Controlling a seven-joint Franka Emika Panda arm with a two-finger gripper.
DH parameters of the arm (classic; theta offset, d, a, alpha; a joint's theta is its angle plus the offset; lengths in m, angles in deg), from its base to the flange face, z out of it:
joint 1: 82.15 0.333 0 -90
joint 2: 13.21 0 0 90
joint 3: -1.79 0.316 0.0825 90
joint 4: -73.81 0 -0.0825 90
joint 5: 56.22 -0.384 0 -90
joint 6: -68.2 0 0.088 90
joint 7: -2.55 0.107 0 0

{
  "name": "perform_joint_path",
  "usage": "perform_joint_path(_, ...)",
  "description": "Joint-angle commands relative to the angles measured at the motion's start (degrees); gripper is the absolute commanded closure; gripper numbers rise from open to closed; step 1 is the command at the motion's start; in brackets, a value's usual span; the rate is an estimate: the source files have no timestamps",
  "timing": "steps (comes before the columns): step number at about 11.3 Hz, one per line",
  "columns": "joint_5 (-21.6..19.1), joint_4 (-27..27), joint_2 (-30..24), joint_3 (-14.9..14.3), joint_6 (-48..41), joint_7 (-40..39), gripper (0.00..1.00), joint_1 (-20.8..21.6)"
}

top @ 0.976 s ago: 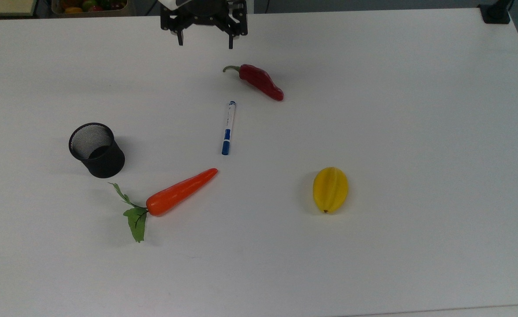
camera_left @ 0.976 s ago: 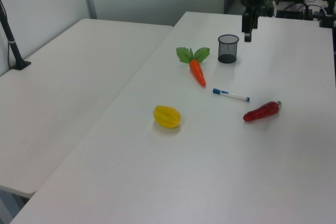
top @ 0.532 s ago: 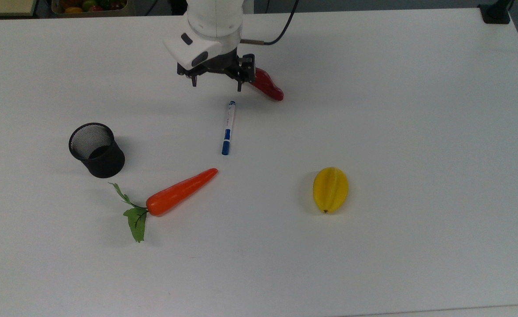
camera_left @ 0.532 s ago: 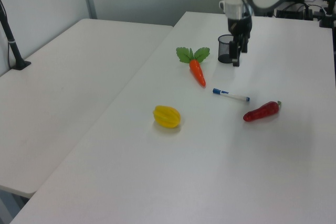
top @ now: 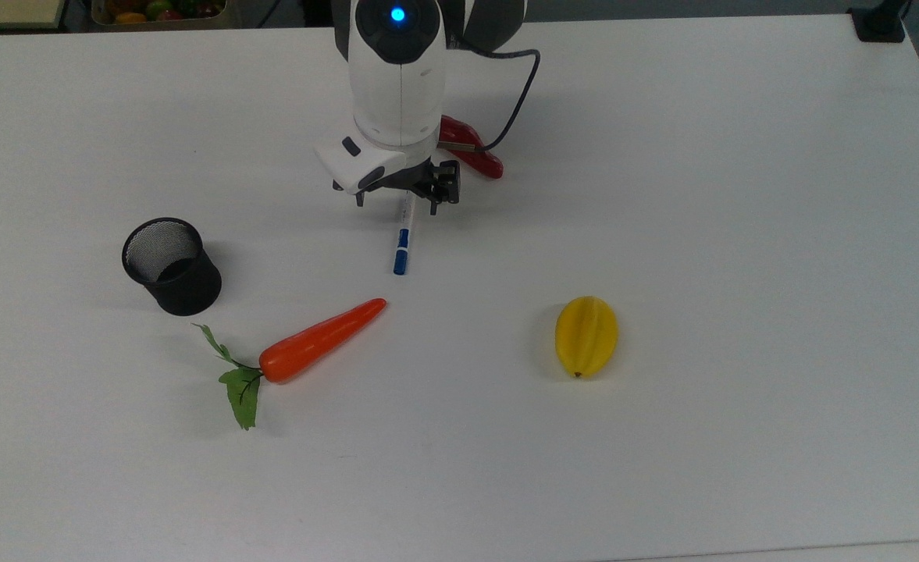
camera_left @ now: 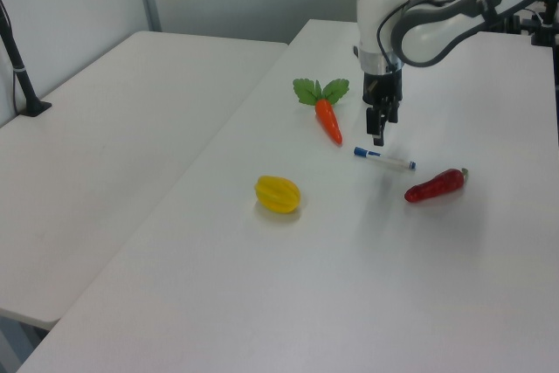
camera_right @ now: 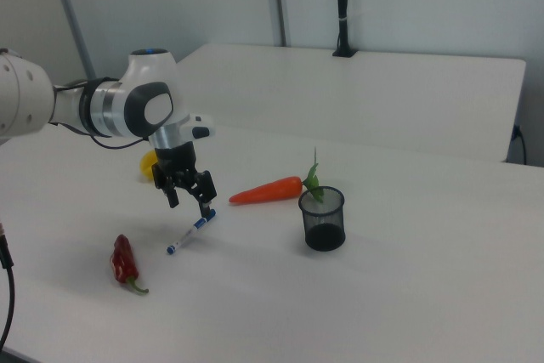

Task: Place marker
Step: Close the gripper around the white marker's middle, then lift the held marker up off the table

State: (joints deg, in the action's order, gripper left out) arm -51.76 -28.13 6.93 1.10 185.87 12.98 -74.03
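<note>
Status: early stage, nothing is being carried yet. The slim white marker with blue cap and blue band (top: 403, 238) is lying flat on the white table (top: 740, 195), between the red chili pepper (top: 476, 156) and the orange carrot with green leaves (top: 320, 340).

The two-finger tool (top: 397, 204) is hanging above the marker's uncapped end. Its fingers are spread wide, one on either side of the barrel in the top view, and are gripping nothing. In the right view the tool (camera_right: 189, 197) is sitting clear of the table surface, just above the marker (camera_right: 190, 233).

Remaining, as judged: descent, closure on the barrel, lift, transfer and release. The black mesh cup (top: 171, 266) is standing upright and apparently empty, making it the probable destination. The yellow ridged fruit (top: 585, 335) is lying well apart.
</note>
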Motion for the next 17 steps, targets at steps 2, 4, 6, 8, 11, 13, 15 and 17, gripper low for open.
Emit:
perform_joint_path(2,0.0,-0.3,3.3,-0.2,6.5,3.4,0.08,0.6)
perform_joint_path(4,0.2,-0.2,3.9,-0.2,8.3,3.5,0.29,0.5)
perform_joint_path(6,0.3,-0.1,4.5,-0.2,8.9,3.5,0.53,0.5)
perform_joint_path(8,0.4,-0.1,4.5,-0.3,8.9,3.5,0.67,0.4)
perform_joint_path(11,0.5,-0.2,4.6,-0.2,9.0,3.5,0.71,0.6)
perform_joint_path(13,0.5,-0.1,5.1,-0.2,9.1,3.5,0.71,0.6)
perform_joint_path(15,0.5,-0.1,5.1,-0.3,9.5,3.5,0.73,0.6)
perform_joint_path(17,0.5,-0.1,5.1,-0.3,9.5,3.5,0.77,0.6)
